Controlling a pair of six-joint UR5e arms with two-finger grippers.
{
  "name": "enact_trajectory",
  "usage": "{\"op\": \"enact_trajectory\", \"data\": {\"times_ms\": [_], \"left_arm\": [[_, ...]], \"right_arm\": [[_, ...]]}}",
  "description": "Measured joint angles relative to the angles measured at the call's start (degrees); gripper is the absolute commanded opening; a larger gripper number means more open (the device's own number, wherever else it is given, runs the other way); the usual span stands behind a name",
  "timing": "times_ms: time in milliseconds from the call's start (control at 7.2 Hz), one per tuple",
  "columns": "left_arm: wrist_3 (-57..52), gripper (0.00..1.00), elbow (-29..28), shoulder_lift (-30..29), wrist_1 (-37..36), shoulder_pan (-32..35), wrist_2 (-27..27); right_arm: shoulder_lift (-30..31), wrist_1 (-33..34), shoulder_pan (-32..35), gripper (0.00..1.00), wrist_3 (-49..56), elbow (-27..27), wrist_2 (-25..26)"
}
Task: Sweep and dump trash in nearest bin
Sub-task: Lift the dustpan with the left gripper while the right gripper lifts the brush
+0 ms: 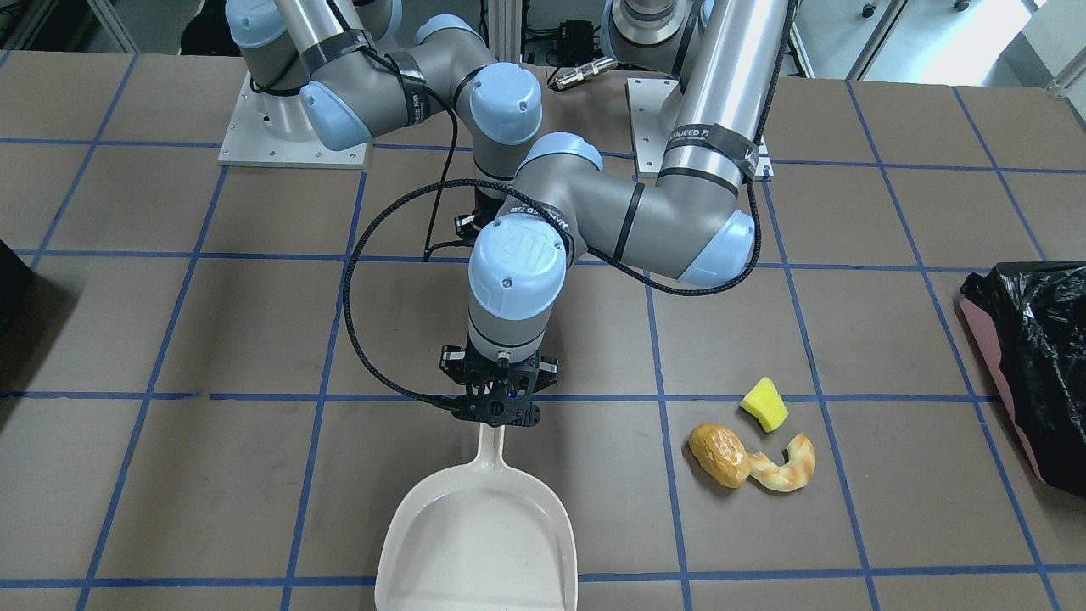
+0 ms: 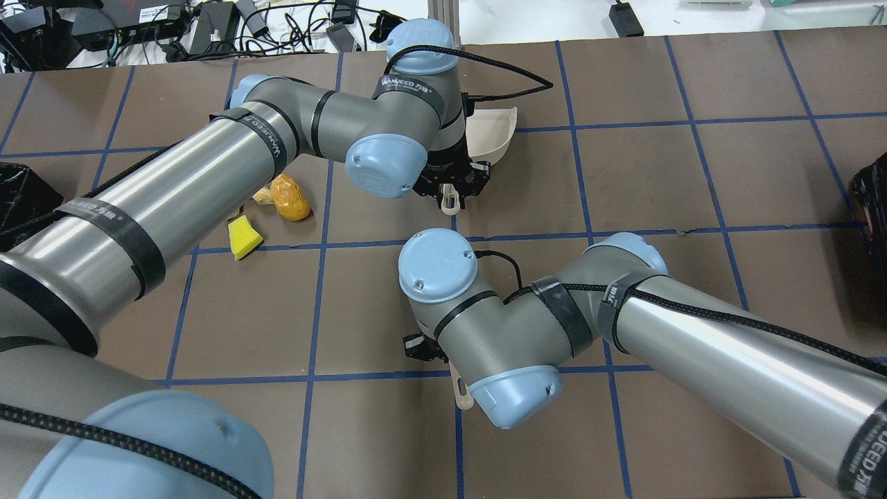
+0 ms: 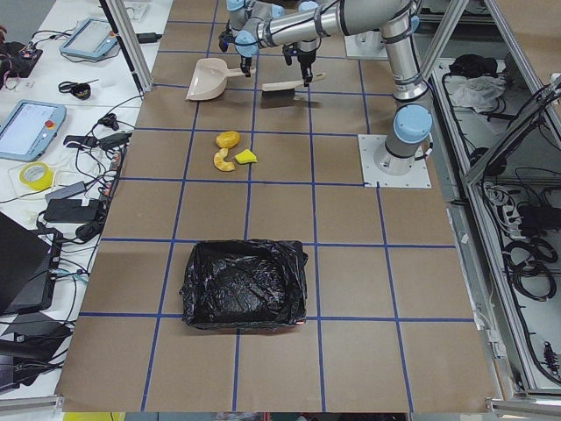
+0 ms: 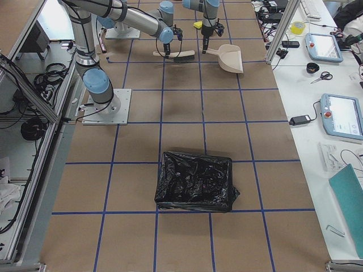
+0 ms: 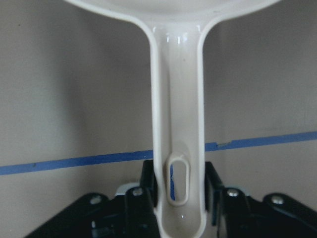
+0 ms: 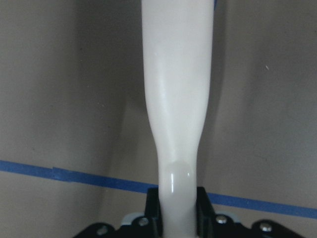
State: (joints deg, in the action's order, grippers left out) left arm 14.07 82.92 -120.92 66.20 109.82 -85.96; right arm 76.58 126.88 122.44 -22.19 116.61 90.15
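Observation:
The trash lies together on the brown table: a yellow sponge wedge (image 1: 764,405), a bread roll (image 1: 717,454) and a croissant (image 1: 789,467) touching the roll. My left gripper (image 1: 501,412) is shut on the handle of the white dustpan (image 1: 475,543), which sits left of the trash in the front-facing view; the left wrist view shows the handle (image 5: 177,124) between the fingers. My right gripper (image 6: 176,218) is shut on a white brush handle (image 6: 176,99). In the overhead view it (image 2: 443,360) is mostly hidden under its wrist. The black-bagged bin (image 1: 1035,365) stands beyond the trash.
A second black-bagged bin (image 4: 195,181) stands toward the table's other end. A dark object (image 1: 8,280) shows at the front-facing view's left edge. The two arm base plates (image 1: 293,127) sit at the table's robot side. Blue tape lines grid the table.

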Motion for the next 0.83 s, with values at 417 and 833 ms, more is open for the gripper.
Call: {"op": "enact_trajectory", "data": {"times_ms": [417,833], "left_arm": [[-13.92,0.0,-3.4,2.82,2.46,-8.58,-1.33],[-36.78,0.0,-3.84,7.84,12.86,-24.24,-1.29]], "right_arm": [[0.27,-4.92,-0.09,0.0,-1.04,-4.33,2.87],[0.2,-13.22,-1.67,0.0,-0.71,-12.76,4.58]]}}
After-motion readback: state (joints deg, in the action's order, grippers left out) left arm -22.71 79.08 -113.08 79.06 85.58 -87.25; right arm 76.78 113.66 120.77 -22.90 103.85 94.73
